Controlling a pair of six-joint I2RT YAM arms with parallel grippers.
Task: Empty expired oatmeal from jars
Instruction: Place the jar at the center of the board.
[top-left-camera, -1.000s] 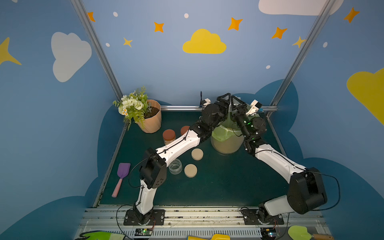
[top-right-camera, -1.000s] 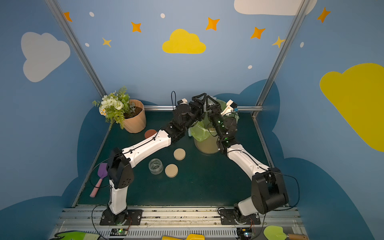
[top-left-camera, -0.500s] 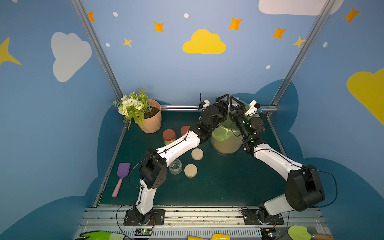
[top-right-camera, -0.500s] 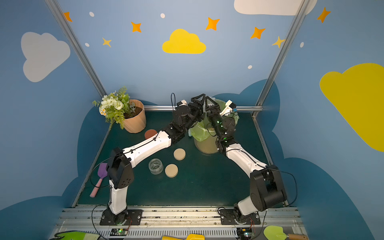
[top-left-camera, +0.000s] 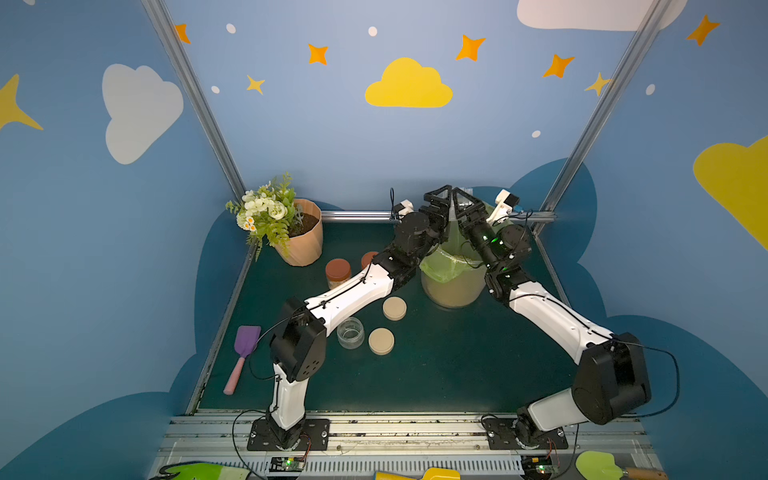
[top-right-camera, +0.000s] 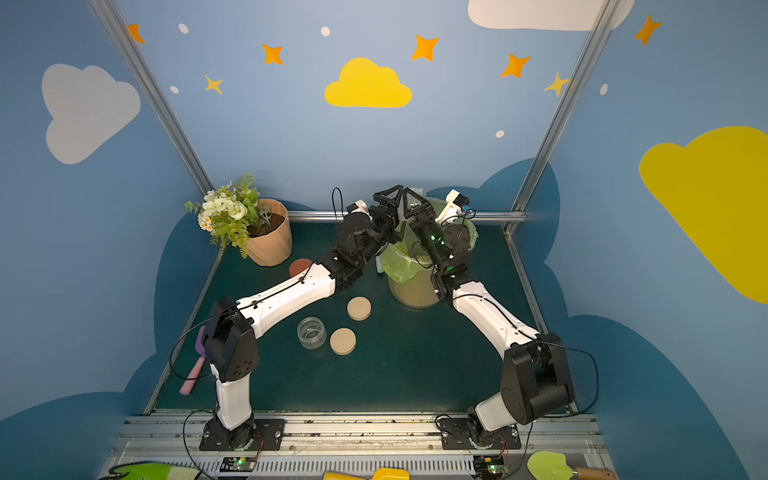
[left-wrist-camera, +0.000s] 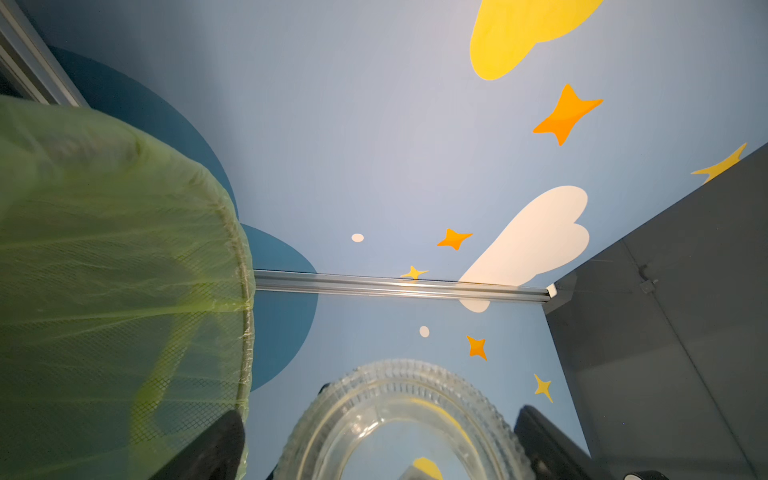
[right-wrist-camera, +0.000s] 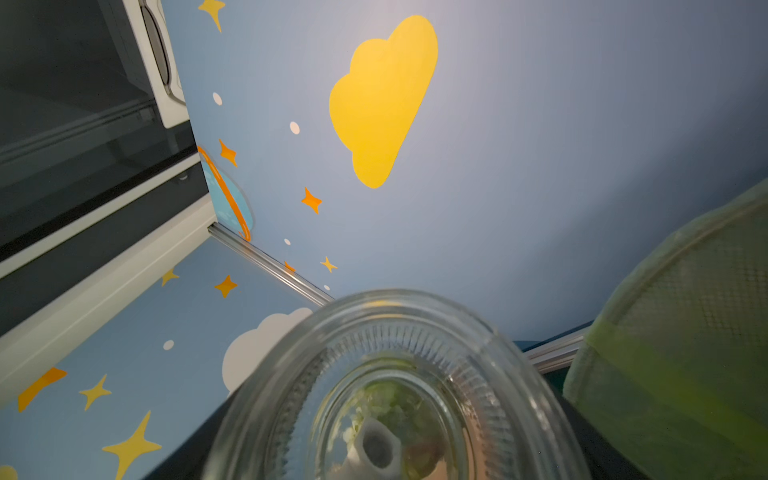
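the left gripper and the right gripper stand tip to tip, raised above the bin at the back of the table; the bin carries a green liner; between the two grippers you find the held jar, clear glass, lid off, aloft over the bin.

in the left wrist view the left fingers flank the held jar with a gap showing on one side; read the left claw as released; in the right wrist view the jar's ribbed glass fills the near field and the right fingers are hidden; with the jar aloft, read the right claw as clenched on the held jar.

on the table to the left of the bin, locate:
- the empty jar, upright, lid off;
- two beige lids, one just beside it, one nearer the bin;
- the red-lidded jar near the flowerpot, pale oatmeal showing through its wall;
- the second red-lidded jar, partly hidden behind the left arm;
- the purple spatula at the left table edge.
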